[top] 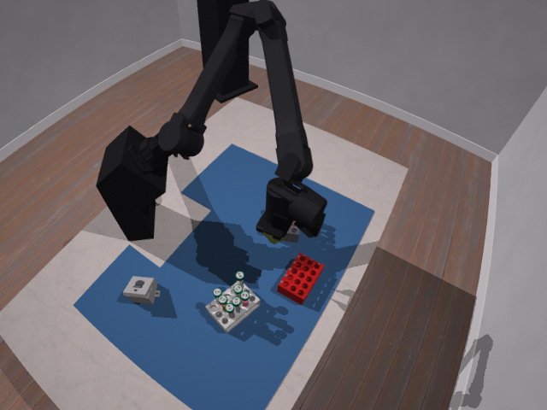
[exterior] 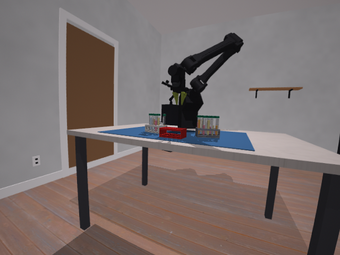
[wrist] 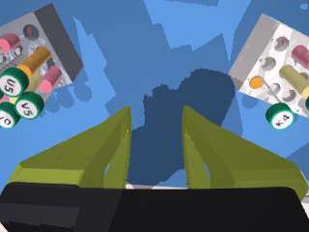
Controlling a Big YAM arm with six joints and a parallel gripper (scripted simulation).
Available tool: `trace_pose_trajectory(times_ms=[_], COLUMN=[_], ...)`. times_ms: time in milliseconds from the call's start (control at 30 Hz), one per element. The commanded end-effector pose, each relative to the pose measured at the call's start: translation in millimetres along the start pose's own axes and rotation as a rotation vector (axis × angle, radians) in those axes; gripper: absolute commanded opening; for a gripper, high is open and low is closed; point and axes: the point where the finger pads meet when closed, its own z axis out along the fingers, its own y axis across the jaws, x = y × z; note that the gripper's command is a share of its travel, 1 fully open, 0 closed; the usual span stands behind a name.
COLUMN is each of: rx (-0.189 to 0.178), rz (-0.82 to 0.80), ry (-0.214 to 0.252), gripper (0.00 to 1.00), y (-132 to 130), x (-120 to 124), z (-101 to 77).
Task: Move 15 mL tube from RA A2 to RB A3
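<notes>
My gripper (wrist: 156,115) hangs high over the blue mat, between the two tube racks, with its olive fingers pointing down. The fingers stand a little apart with nothing between them. The grey rack RA (wrist: 39,72) lies to the left in the wrist view and holds several green-capped tubes (wrist: 19,93). I cannot tell which one stands in well A2. The white rack RB (wrist: 277,68) lies to the right with a few tubes. In the top view the gripper (top: 273,238) hides most of RA (top: 292,232). RB (top: 230,301) stands nearer that camera. In the exterior view the fingers (exterior: 179,97) are well above RA (exterior: 207,127) and RB (exterior: 155,126).
The grey DONE button box (top: 140,289) sits to the left of RB in the top view. A black box on the arm (top: 130,185) overhangs the bench.
</notes>
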Motion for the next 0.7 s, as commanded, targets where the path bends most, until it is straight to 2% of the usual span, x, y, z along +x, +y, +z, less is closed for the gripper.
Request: trace_pose_trajectory(times_ms=[0, 33, 67, 300, 367, 600, 633, 667], rx=[0.008, 0.008, 0.015, 0.003, 0.003, 0.002, 0.0, 0.0], rz=[-0.005, -0.005, 0.039, 0.269, 0.269, 0.464, 0.464, 0.462], ry=[-0.019, -0.019, -0.034, -0.019, -0.019, -0.02, -0.007, -0.009], gripper=[0.3, 0.3, 0.3, 0.3, 0.3, 0.3, 0.3, 0.3], y=[0, 0, -1, 2, 2, 2, 10, 15], x=[-10, -10, -18, -12, -12, -12, 0, 2], z=[-5.1, -5.1, -15.9, -9.7, -9.7, -9.7, -5.7, -5.8])
